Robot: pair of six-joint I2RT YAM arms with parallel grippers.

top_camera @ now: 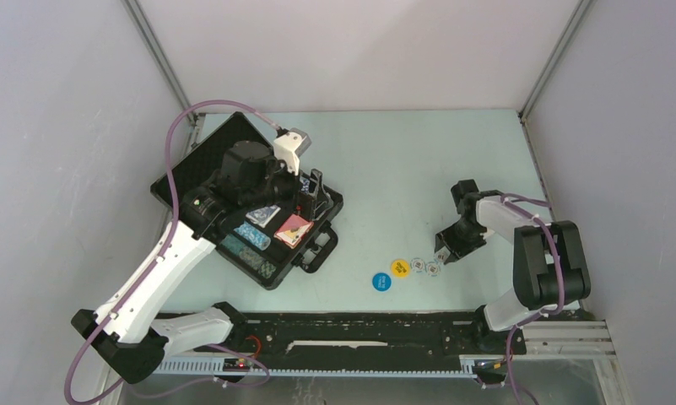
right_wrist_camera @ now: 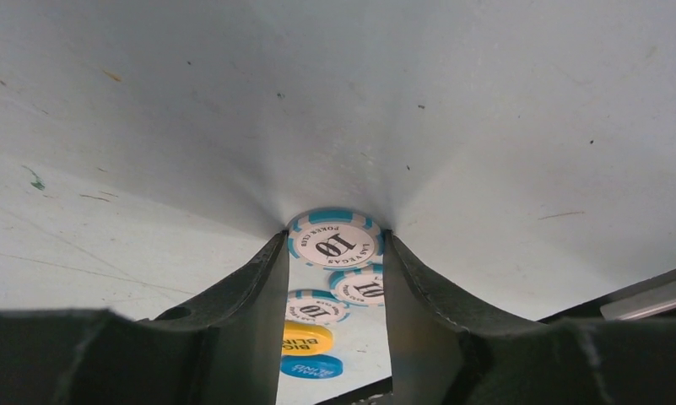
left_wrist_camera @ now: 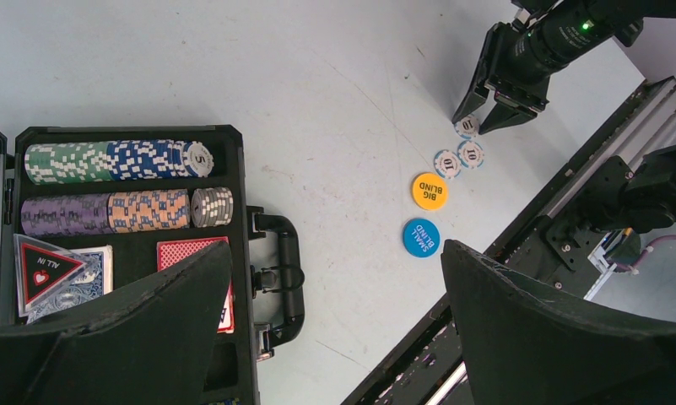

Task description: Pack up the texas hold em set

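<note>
10 chip [right_wrist_camera: 334, 245] lies flat on the tabletop [left_wrist_camera: 317, 76], well apart from the open case [left_wrist_camera: 241, 169]. A light, rigid, smooth disc, and thin, so take it across the rim. Right tool [top_camera: 440, 258] is set narrow about it, pads seemingly touching both rim edges, firm grip unconfirmed. Left tool [left_wrist_camera: 334, 253] is spread wide above the case, empty.

Pale grey-blue counter [right_wrist_camera: 503, 118], lightly scuffed, spreads under my jaws; a black rail [top_camera: 359, 331] runs behind them along its edge.
</note>
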